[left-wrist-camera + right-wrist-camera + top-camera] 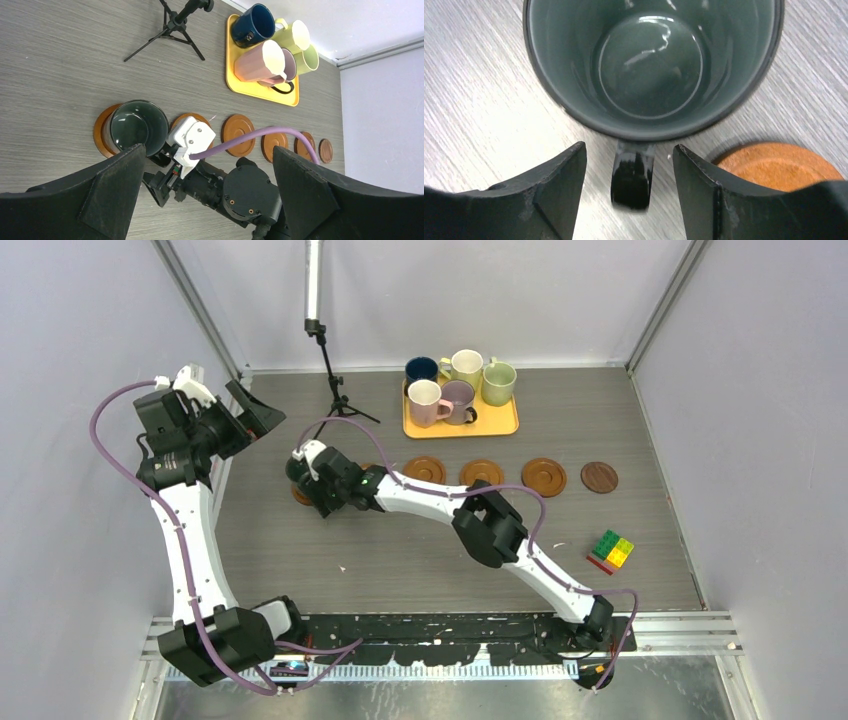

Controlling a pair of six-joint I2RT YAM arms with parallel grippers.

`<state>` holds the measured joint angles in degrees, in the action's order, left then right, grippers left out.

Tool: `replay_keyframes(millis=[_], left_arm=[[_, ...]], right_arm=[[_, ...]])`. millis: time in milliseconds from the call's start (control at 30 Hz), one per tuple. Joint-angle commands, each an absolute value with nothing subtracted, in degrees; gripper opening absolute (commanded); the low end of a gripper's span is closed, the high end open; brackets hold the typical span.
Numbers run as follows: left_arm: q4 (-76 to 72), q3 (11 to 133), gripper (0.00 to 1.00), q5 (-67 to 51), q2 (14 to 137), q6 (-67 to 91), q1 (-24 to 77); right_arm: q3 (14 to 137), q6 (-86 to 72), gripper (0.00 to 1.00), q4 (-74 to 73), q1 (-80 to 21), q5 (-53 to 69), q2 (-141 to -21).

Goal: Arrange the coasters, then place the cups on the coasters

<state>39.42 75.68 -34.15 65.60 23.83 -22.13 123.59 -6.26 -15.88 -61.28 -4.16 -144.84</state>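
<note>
The dark green mug (649, 65) stands upright on the leftmost coaster (102, 131), glossy inside, its handle (631, 175) pointing at the right gripper (629, 148); that gripper's fingers straddle the handle with a gap on each side, partly spread and gripping nothing; the left gripper (209, 149) hangs high at the left, spread wide and empty. A second coaster (779, 165) lies just beside the mug; four more run rightward in a spaced row, ending in a darker brown coaster (600, 477); the navy mug (421, 369), pale yellow mug (466, 365), light green mug (498, 382), pink mug (425, 400) and mauve mug (458, 398) crowd a yellow tray (500, 425) behind the row. Bare grey wood-grain table (420, 560) lies in front; a toy block (612, 548) sits near the right edge; a black tripod (335, 390) stands at the back; pale walls (760, 390) close three sides.
</note>
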Motion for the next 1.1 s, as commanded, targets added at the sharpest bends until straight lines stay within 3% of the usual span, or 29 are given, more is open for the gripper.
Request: replay_keyframes(millis=[0,367,667,867,1067], left_arm=[[39.98,77.8,1.0,-36.25,65.7,22.12,-22.59],[47.53,80.71,1.0,-39.72,69.37,14.28,-21.02],[51.52,82.18,1.0,-42.3,71.46,7.61,-16.15],[50.89,82.44,1.0,-43.14,72.1,8.3,-15.52],[49.45,81.81,1.0,-42.89,71.99,9.37,-15.56]], right_arm=[[120.98,-6.33,0.71,-16.93,-61.51,-3.01,-134.28],[106.67,-3.02,0.78,-25.78,-53.59,8.39,-115.66],[98.41,6.31,0.78,-37.13,-30.7,20.9,-104.51],[99.52,10.29,0.77,-39.37,-19.1,15.71,-106.85],[107.07,9.56,0.71,-40.06,-16.96,12.06,-115.99]])
